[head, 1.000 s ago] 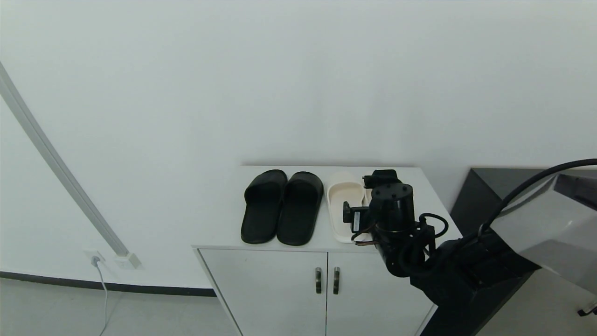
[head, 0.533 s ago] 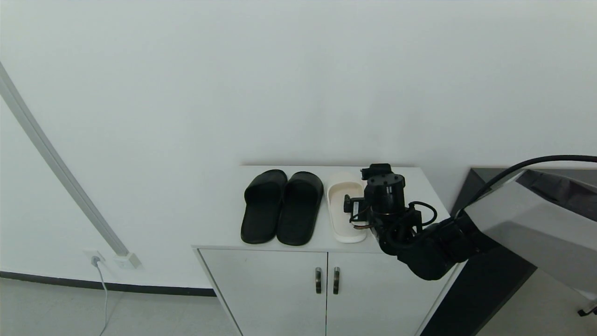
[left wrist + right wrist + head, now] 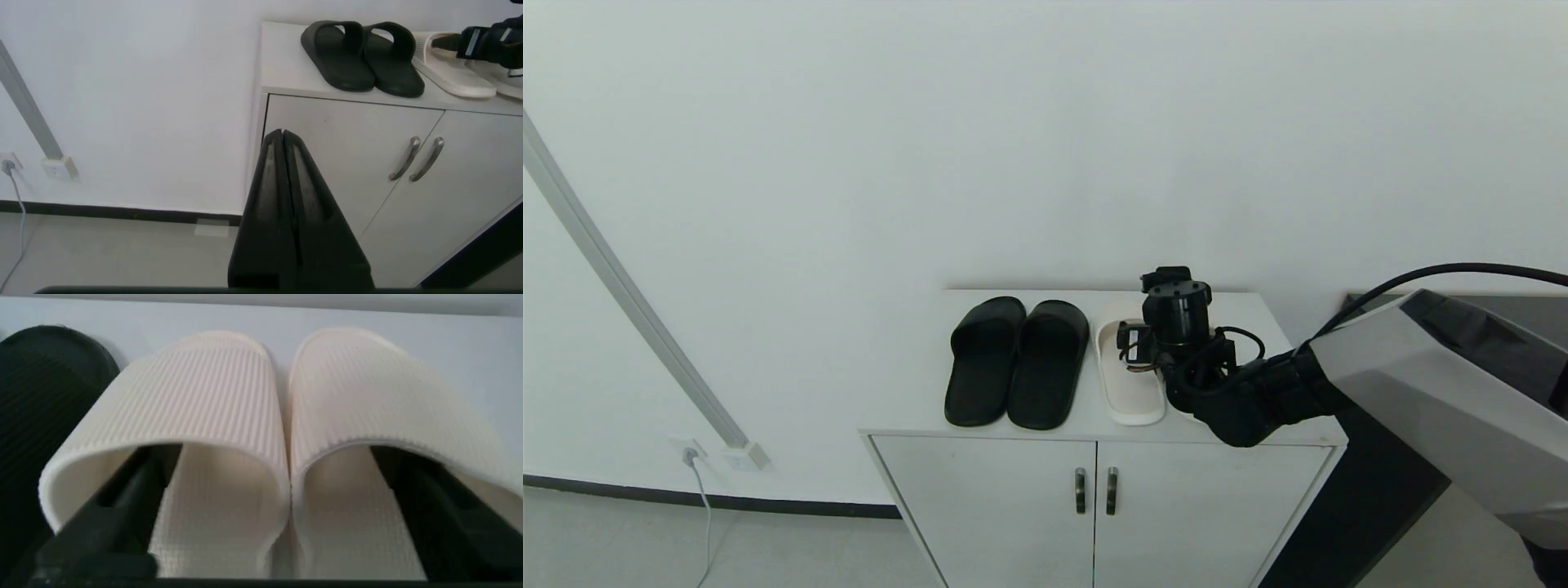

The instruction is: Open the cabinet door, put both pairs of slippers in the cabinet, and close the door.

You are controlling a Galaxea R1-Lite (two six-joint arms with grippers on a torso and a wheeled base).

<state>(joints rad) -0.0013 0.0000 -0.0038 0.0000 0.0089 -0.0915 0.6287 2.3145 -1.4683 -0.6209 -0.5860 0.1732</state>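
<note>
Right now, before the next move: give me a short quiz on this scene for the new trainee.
1. True or false: the cabinet doors stand open.
2. What is the right claw working on? A) black slippers B) white slippers C) door handles
3. Fill in: the left claw hangs in front of the cabinet with its fingers ____ (open/shut).

Key: 1 false, both doors are closed. 2 B, with one finger under each slipper's strap. 3 shut.
</note>
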